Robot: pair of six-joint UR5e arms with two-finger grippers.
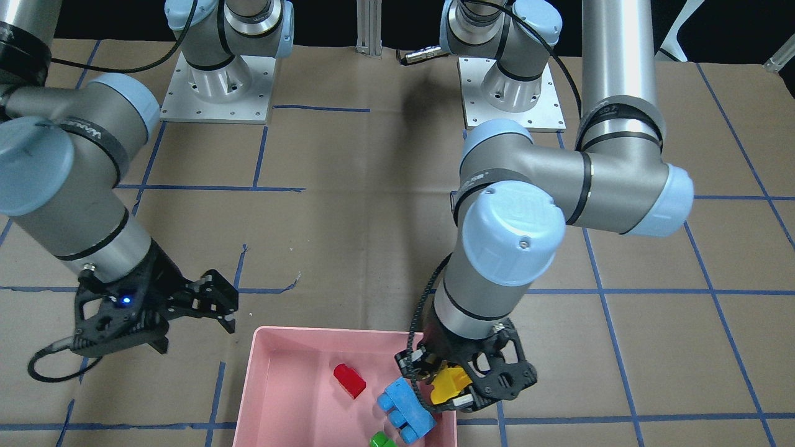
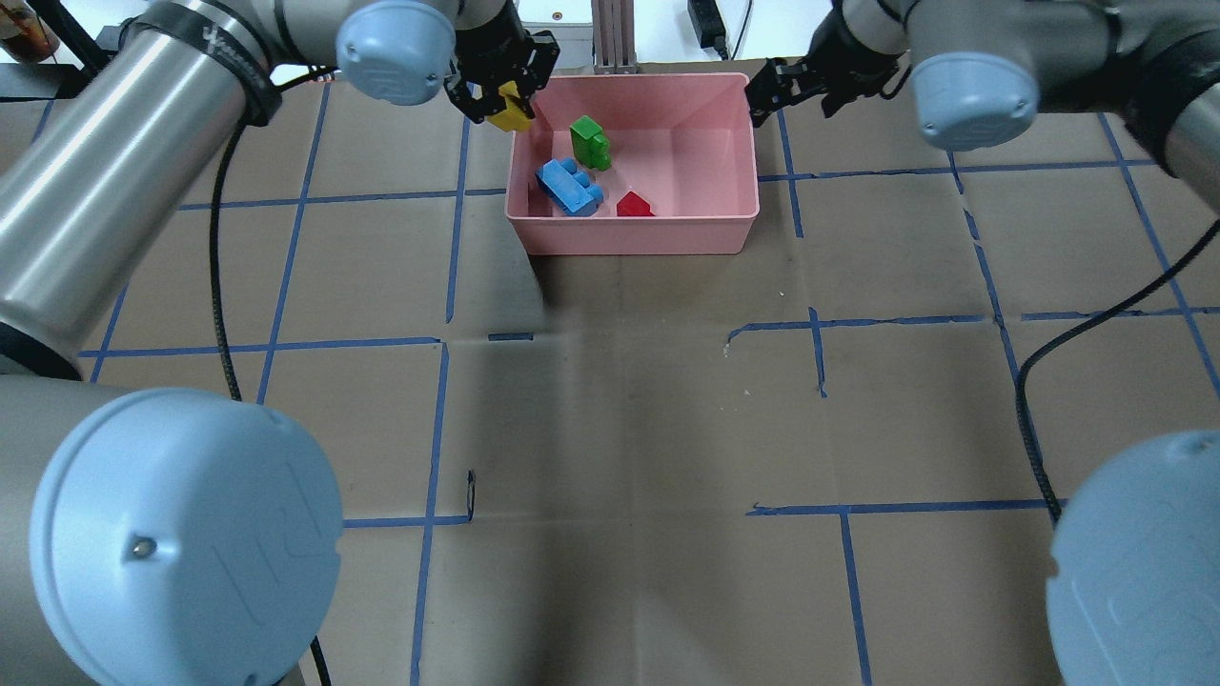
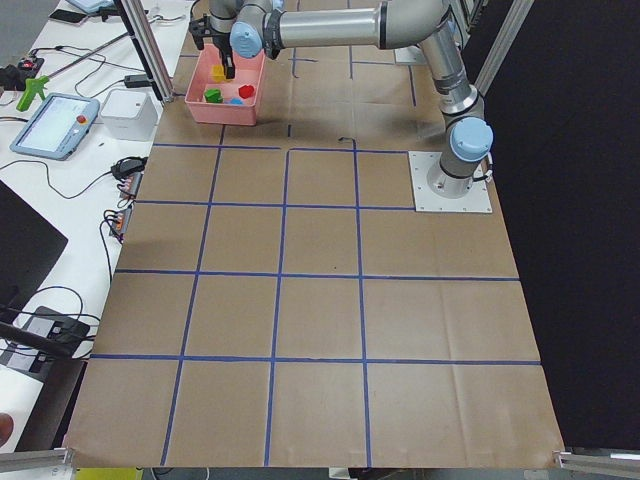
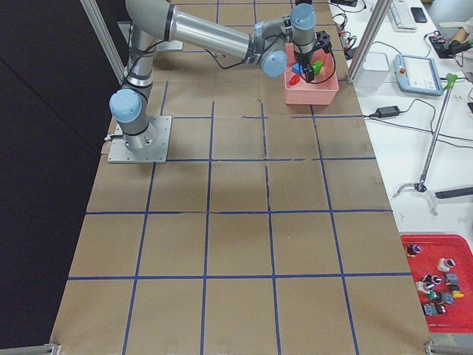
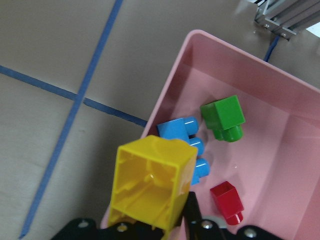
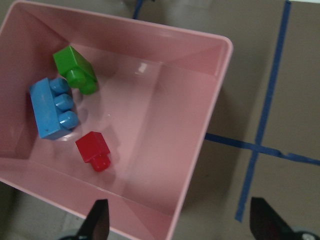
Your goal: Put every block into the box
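The pink box [image 2: 648, 235] stands at the table's far middle and holds the green block [image 2: 590, 141], the light-blue block [image 2: 568, 187] and the red block [image 2: 633, 205]. My left gripper [image 2: 502, 95] is shut on the yellow block [image 2: 512, 111] and holds it above the box's left rim [image 1: 448, 383]. In the left wrist view the yellow block [image 5: 152, 180] hangs over the box's edge [image 5: 165, 97]. My right gripper [image 2: 799, 88] is open and empty, just beyond the box's right far corner. The right wrist view shows the box [image 6: 200, 130] with the three blocks below.
Brown paper with blue tape lines [image 2: 438, 343] covers the table. An aluminium post [image 2: 615, 38] stands behind the box. The two arm bases [image 1: 217, 93] sit on plates at the robot's side.
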